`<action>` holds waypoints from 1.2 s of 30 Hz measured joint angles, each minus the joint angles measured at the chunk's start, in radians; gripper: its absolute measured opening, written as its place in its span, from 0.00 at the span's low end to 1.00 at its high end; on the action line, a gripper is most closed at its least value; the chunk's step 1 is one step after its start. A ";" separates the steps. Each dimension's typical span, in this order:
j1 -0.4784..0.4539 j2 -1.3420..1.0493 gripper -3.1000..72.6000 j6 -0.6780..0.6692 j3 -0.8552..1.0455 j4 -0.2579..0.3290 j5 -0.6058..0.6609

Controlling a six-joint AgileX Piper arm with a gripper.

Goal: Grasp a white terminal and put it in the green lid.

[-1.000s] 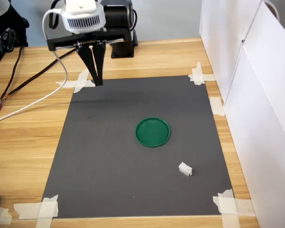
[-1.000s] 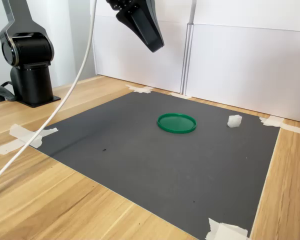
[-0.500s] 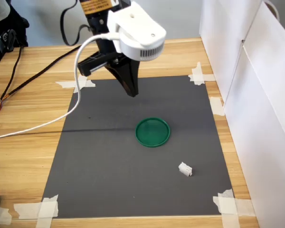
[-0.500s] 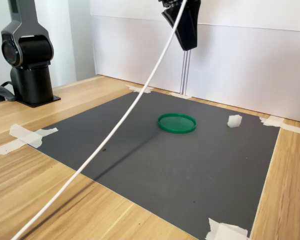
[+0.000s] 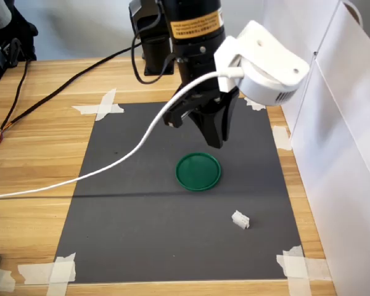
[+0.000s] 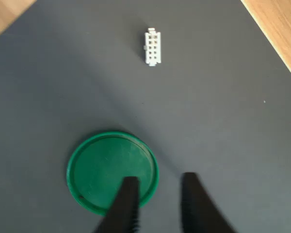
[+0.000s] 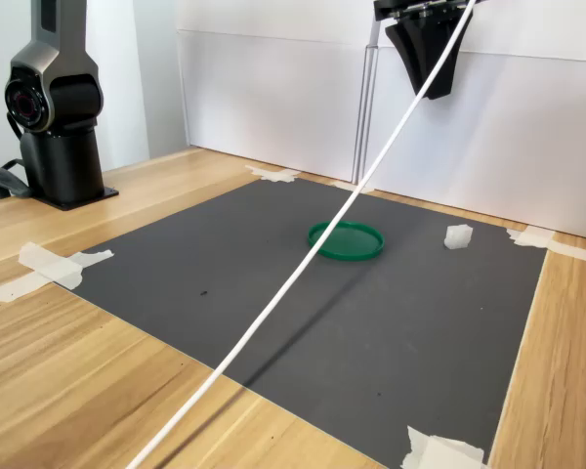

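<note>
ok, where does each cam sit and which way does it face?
First exterior view: high, opposite the arm base, looking down the mat; shows arm, tool, cable.
Wrist view: on the wrist, looking down past the fingertips at lid and terminal.
Second exterior view: low at table side, facing the white wall; shows base, tool.
All share lid and terminal.

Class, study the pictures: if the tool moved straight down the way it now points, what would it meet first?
Probably the green lid or the dark mat right beside it. In the wrist view one fingertip overlaps the lid's edge, the other hangs over mat. Height makes the exact spot uncertain; the white terminal lies well off that line.
</note>
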 joint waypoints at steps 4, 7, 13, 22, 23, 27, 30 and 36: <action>0.025 0.024 0.77 0.027 -0.001 -0.066 0.000; 0.033 0.036 0.93 0.022 -0.001 -0.059 -0.003; 0.033 0.057 0.98 0.015 -0.038 0.072 0.002; 0.033 0.174 0.98 0.111 -0.171 0.081 0.020; 0.033 0.186 0.97 0.121 -0.181 0.075 0.018; 0.033 0.233 0.96 0.135 -0.210 0.070 0.014; 0.033 0.266 0.93 0.137 -0.211 0.068 0.007; 0.033 0.317 0.90 0.141 -0.213 0.057 -0.001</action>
